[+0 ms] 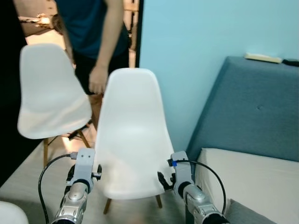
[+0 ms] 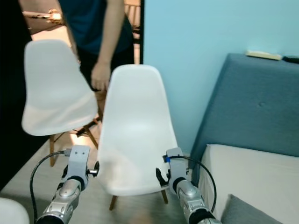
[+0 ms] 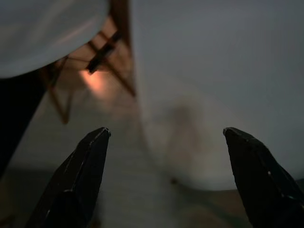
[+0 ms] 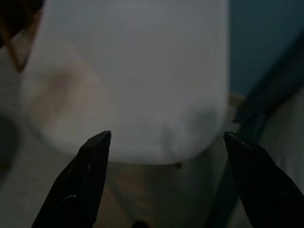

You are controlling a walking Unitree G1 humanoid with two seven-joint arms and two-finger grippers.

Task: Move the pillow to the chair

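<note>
While both tools, left tool (image 3: pixel 164 178) and right tool (image 4: pixel 166 178), gape wide and empty before the white chair (image 1: pixel 133 135), turn toward the grey pillow (image 1: pixel 245 212) beside it, on the bed (image 1: pixel 252 175), and grasp broadly.

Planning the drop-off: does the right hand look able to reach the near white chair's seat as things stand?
Probably yes. The right hand is open at the near white chair's seat edge, with nothing between. The person stands behind the backrest.
</note>
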